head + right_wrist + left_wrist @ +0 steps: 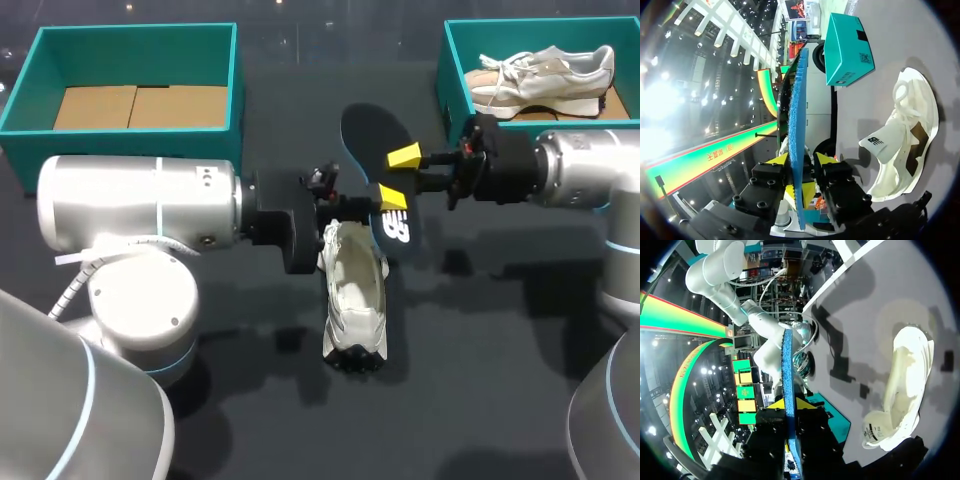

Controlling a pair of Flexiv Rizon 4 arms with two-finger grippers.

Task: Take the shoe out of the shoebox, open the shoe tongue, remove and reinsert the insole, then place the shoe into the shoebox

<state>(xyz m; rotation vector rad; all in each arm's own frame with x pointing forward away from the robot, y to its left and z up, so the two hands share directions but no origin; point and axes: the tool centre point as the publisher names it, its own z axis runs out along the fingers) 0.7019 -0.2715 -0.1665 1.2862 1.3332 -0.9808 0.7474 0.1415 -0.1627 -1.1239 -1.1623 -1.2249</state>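
Just behind the shoe (355,300), the raised insole (370,135) and both sets of jaws crowded the way. The left arm (140,215) blocked the shoe's left side. Bare tabletop (490,350) lay open on the shoe's right.

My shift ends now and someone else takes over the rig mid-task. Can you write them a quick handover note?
Left gripper: fingers shut on the insole, which is held flat above the table.
Right gripper: fingers part open around the same insole from the opposite side.
Shoe: on the table below the insole, with its tongue folded out.
Left shoebox: shows only its cardboard bottom.
Right shoebox: holds a second shoe.
Done: shoe taken out, tongue opened, insole removed.
Left: reinsert the insole, then place the shoe into the shoebox.
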